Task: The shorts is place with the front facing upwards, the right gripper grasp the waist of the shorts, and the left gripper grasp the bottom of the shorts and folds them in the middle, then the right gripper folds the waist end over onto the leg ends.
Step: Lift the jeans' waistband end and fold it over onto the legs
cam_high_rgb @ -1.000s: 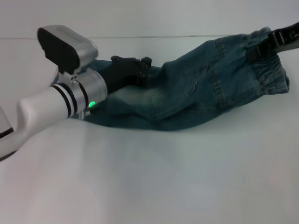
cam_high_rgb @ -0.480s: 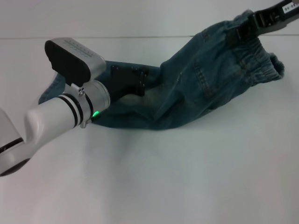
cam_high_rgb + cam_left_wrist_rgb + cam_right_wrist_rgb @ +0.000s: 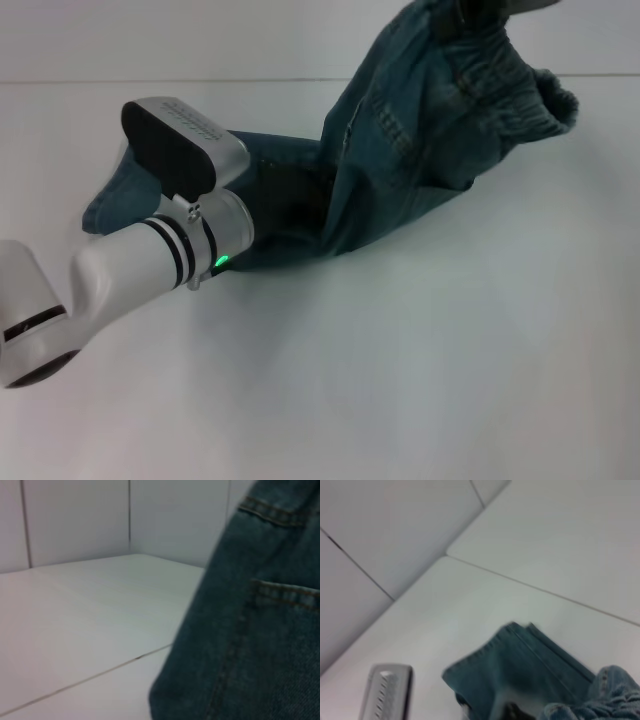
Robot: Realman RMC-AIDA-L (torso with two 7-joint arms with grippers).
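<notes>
Head view shows the shorts stretched across the white table, long axis running from the leg ends on the robot's left up to the waist on its right. The leg half lies flat on the table; the waist half is off the surface, hanging as a steep slope from the top edge of the picture, so the cloth bends near its middle. That is the relation the coming move turns on: the waist sits high and to the right of the leg ends, and it has to travel leftward along the long axis to land on them. The right gripper is partly in view at the top edge, clenched on the band. The left arm lies low over the leg half, its gripper hidden behind its wrist and the cloth, so whether it is released or clamping the denim I cannot tell. The left arm is nearer the leg ends, the right nearer the waist.
</notes>
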